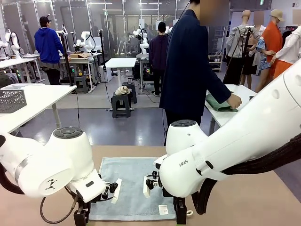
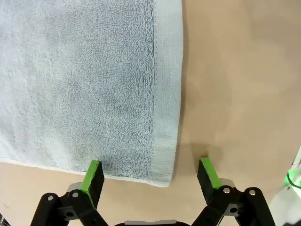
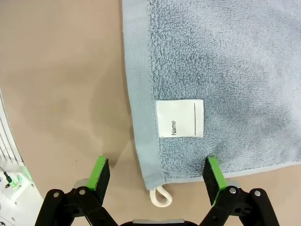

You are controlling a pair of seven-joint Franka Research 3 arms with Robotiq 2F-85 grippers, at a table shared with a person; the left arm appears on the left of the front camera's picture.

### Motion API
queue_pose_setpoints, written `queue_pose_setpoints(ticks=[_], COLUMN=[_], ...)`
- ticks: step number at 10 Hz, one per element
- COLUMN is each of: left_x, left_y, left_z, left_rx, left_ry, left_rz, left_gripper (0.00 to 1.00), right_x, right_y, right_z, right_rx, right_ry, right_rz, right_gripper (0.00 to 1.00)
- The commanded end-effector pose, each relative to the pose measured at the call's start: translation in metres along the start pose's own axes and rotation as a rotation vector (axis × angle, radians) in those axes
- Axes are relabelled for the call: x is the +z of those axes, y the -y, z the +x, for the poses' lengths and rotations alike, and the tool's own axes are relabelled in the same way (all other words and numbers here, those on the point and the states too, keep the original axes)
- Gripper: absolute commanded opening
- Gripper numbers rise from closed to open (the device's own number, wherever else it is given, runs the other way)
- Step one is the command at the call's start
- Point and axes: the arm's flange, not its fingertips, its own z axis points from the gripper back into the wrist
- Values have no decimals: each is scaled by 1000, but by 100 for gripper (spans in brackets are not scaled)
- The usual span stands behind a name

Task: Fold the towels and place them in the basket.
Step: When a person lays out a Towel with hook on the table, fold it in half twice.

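The brown counter carries one pale blue towel, spread flat in the middle of its near edge. Both white arms bend down over it, the left arm at the towel's near left corner and the right arm at its near right corner. Across the far edge a person in a dark jacket stands turned towards a white side table, with one hand resting on the green towel that lies there, partly folded. The left tool hangs just above the blue towel's corner with its jaws spread wide and nothing held. One green pad is over the towel's hem, the other over bare counter, and the corner lies between them. The right tool is likewise wide open and empty, straddling the other near corner, one pad over bare counter and one at the towel's edge. A white label printed "Name" is sewn just inside that corner's hem, and a small white loop sticks out from the corner's tip onto the counter, between the pads
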Motion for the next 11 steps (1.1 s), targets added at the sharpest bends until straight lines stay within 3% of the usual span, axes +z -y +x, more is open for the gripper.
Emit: queue_pose_setpoints(ticks=[1,2,3,5,9,10,11], left_x=[-8,-8,-9,-8,-7,-7,-6], left_y=[4,4,4,2,0,-1,0], left_z=[-11,-12,-12,-13,-12,-11,-10], left_rx=[-27,-34,-43,-22,-10,-11,-13], left_ry=[40,42,38,42,32,29,28], left_rz=[-2,-5,4,23,16,16,14], left_gripper=[100,100,81,76,76,70,58], right_x=[-4,-3,-3,-2,-2,-3,-2], right_y=[2,2,2,2,2,3,3], right_z=[0,0,-1,-1,-2,-3,-3], right_rx=[20,19,17,9,1,4,0], right_ry=[8,7,8,5,6,7,8], right_rz=[-21,-21,-22,-46,-53,-55,-49], right_gripper=[100,100,80,80,80,70,61])
